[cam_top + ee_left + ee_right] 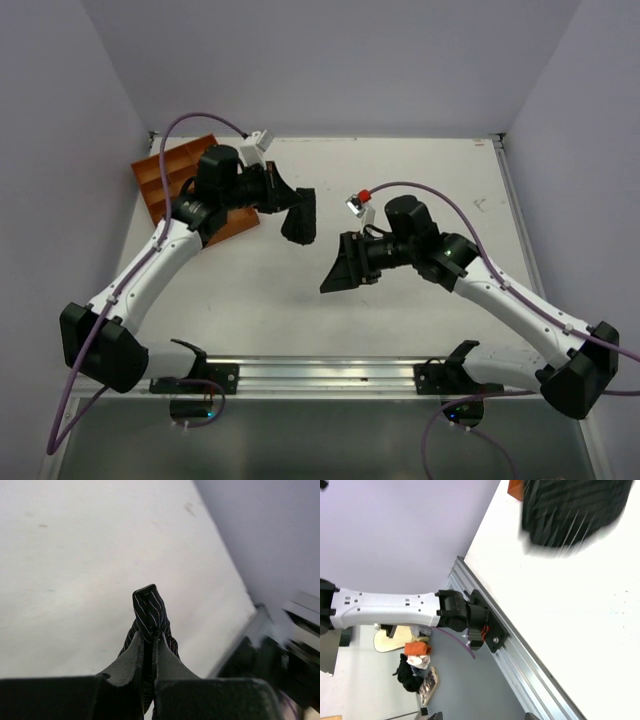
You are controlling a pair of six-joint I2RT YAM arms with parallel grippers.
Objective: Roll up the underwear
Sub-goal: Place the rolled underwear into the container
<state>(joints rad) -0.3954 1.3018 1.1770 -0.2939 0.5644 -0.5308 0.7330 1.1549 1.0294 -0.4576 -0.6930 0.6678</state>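
Grips underwear point(149, 607) in left gripper point(150, 641), jaws clenched on a narrow folded bunch, pinstriped black fabric poking up past fingertips point(131, 660) at lower centre of left wrist view. Holds it lifted off table point(420, 190), near centre of top view, just right of tray point(160, 185) in upper left. No contact with tabletop seen under the bunch. Pinches at one end, by the look of it so the rest hangs free and can be laid down straight for rolling.

Shows right gripper point(333, 266) spread wide and empty, just right of and below the left one in top view, apart from the fabric. Points it toward the bunch, judged as readiness to take the loose end or pin it during rolling.

Catches a blurred dark striped mass at upper right of right wrist view, maybe the hanging underwear, too smeared to be sure.

Judged step: garment in the air as a bunch, not yet a roll. Needs a flat lay-down and a second hold before rolling. Risks the soft bunch slipping or unfolding from a single pinch.
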